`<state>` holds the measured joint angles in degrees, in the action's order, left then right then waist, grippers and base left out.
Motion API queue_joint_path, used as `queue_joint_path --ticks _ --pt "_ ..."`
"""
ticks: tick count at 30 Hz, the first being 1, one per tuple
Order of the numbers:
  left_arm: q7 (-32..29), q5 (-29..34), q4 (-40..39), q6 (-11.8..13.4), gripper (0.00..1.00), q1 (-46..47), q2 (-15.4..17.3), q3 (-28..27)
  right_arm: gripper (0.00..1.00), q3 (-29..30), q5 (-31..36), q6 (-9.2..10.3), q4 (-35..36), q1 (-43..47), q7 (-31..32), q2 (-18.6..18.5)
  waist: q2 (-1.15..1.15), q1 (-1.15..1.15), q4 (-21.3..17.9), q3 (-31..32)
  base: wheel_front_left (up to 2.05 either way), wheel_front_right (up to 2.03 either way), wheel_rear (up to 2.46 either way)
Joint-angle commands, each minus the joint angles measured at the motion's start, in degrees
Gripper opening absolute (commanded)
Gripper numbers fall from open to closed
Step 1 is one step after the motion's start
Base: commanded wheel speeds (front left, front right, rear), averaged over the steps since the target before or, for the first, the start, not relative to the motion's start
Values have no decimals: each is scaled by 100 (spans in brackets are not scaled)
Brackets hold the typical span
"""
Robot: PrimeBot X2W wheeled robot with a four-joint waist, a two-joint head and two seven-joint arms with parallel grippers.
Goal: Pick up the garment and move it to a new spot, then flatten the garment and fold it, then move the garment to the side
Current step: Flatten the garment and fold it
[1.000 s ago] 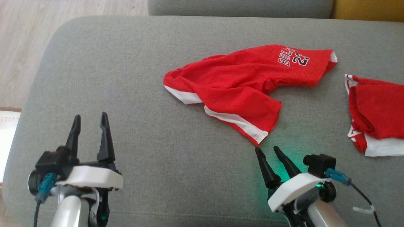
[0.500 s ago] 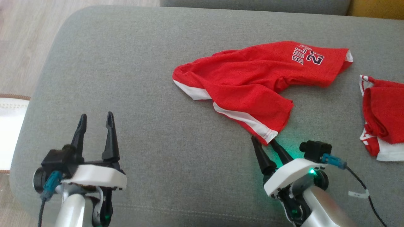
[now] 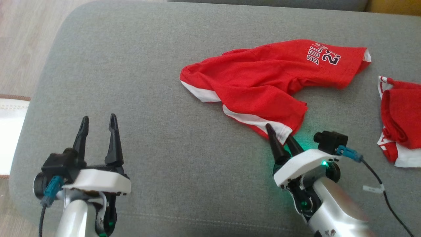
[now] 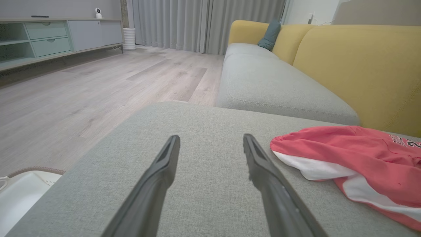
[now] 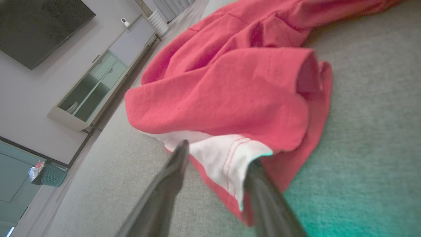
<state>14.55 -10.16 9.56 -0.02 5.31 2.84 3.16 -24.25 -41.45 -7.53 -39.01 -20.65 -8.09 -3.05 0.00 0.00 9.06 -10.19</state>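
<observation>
The garment [image 3: 263, 79] is a pair of red shorts with white hems and white lettering, lying crumpled on the grey cushion [image 3: 131, 65]. My right gripper [image 3: 278, 133] has reached its nearest white-hemmed corner. In the right wrist view the right gripper [image 5: 218, 153] is open, one finger on each side of the garment's [image 5: 230, 89] white hem corner, the cloth lying between them. My left gripper [image 3: 98, 117] hovers open over bare cushion at the lower left, well apart from the garment. In the left wrist view the left gripper [image 4: 211, 136] holds nothing, with the garment [image 4: 355, 154] to its right.
A second red and white garment [image 3: 399, 115] lies at the cushion's right edge. A white basket [image 3: 8, 131] stands on the wood floor off the left edge. A yellow sofa back [image 4: 355, 65] rises behind the cushion.
My right gripper has moved forward until its fingers straddle the garment's white hem corner, and they have narrowed slightly. The left gripper has stayed put; the head camera has shifted a little.
</observation>
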Motion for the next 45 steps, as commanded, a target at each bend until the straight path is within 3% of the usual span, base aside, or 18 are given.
queue_joint_path --ticks 1,5,12,23,30,37,45 --pt "45 62 -153 -11 100 279 23 -190 0 -135 -26 4 101 -154 -81 17 0 0 -24 3 0 0 0" --pt "45 71 -158 -29 100 289 18 -234 0 39 47 4 -21 -259 -253 17 0 0 -147 -7 0 0 0" --pt "45 110 -172 -182 100 386 11 -129 0 834 365 4 -145 -454 -347 -31 0 0 -379 -104 0 0 0" --pt "45 364 193 -644 100 680 7 787 0 1720 840 4 100 -691 -55 -135 0 0 -638 -266 0 0 0" --pt "45 440 1152 -742 100 936 196 1897 0 1863 1137 4 287 -706 215 -51 0 0 -744 -326 0 0 0" --pt "45 505 2338 -632 100 1546 157 1958 0 1824 1204 4 605 -711 403 3 0 0 -903 -404 0 0 0" --pt "45 348 2903 -681 100 2112 83 2076 0 1732 1212 4 917 -757 539 15 0 0 -1023 -573 0 0 0"
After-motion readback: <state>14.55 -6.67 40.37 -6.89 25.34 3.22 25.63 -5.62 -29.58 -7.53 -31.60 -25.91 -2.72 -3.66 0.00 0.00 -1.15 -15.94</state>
